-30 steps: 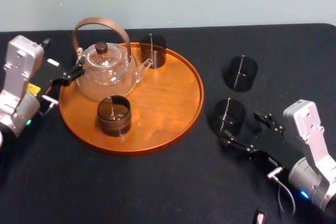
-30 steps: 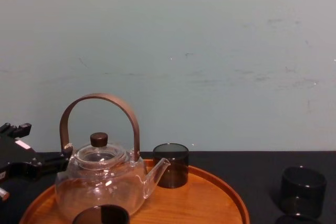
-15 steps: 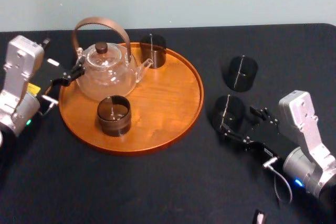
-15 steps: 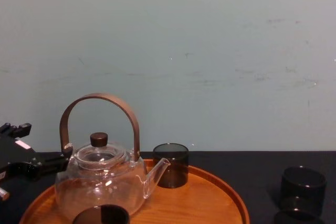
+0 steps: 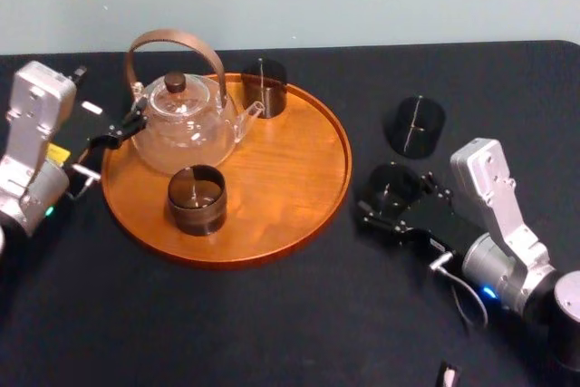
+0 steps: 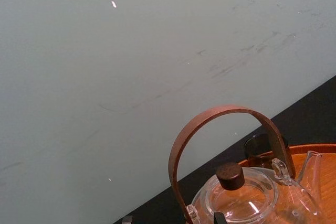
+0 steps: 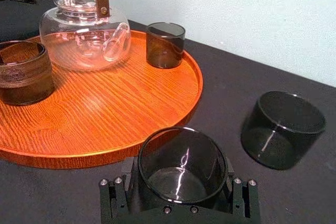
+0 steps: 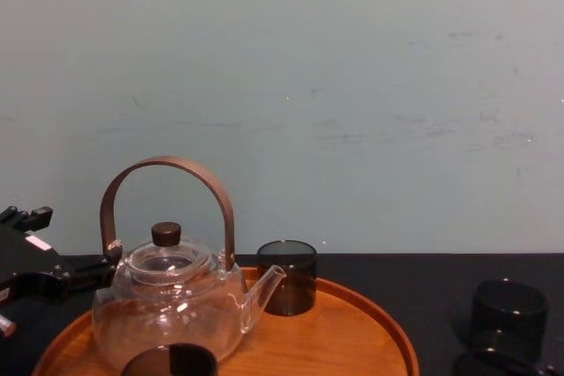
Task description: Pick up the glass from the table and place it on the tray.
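One glass [image 7: 181, 153], at the tray's [image 5: 281, 169] 3 o'clock, is straddled by the right gripper's [image 7: 178, 187] spread jaws. The left gripper [image 5: 116, 133] is parked at 9 o'clock.

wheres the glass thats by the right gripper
Head view, right side: the glass sits on the black table right of the tray, between the open fingers of the right gripper, with a second dark glass behind it.

The head camera is looking steeply down on the table [image 5: 272, 314]; the chest camera is sitting low, facing the wall [image 8: 370, 85] across the tray [image 8: 352, 341]. The right wrist camera is crowding a glass [image 7: 181, 169], the left is tilting up beside the teapot [image 6: 247, 205]; all 4 are sharing that teapot.
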`<state>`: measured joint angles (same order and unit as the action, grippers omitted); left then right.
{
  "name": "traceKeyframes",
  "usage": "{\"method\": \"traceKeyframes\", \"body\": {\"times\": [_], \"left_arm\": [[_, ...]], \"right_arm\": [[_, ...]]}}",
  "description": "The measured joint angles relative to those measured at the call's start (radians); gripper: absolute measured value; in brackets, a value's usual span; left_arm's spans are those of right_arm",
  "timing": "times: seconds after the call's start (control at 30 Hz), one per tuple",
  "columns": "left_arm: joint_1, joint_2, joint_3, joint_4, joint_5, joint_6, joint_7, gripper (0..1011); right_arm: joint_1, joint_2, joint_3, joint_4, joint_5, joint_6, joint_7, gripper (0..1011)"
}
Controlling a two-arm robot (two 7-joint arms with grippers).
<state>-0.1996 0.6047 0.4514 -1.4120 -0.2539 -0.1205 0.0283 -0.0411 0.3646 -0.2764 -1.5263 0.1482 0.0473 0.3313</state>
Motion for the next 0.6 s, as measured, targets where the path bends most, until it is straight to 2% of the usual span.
{"method": "traceKeyframes", "body": {"times": [0.27,0.6], "left_arm": [[0.000,0.000,0.000,0.000,0.000,0.000,0.000,1002],[0.000,0.000,0.000,0.000,0.000,0.000,0.000,1001]], "right_arm": [[0.048,-0.014,-0.022,0.057,0.007,-0.012,0.026,1002],[0.044,-0.013,-0.020,0.054,0.008,-0.011,0.025,978]]}}
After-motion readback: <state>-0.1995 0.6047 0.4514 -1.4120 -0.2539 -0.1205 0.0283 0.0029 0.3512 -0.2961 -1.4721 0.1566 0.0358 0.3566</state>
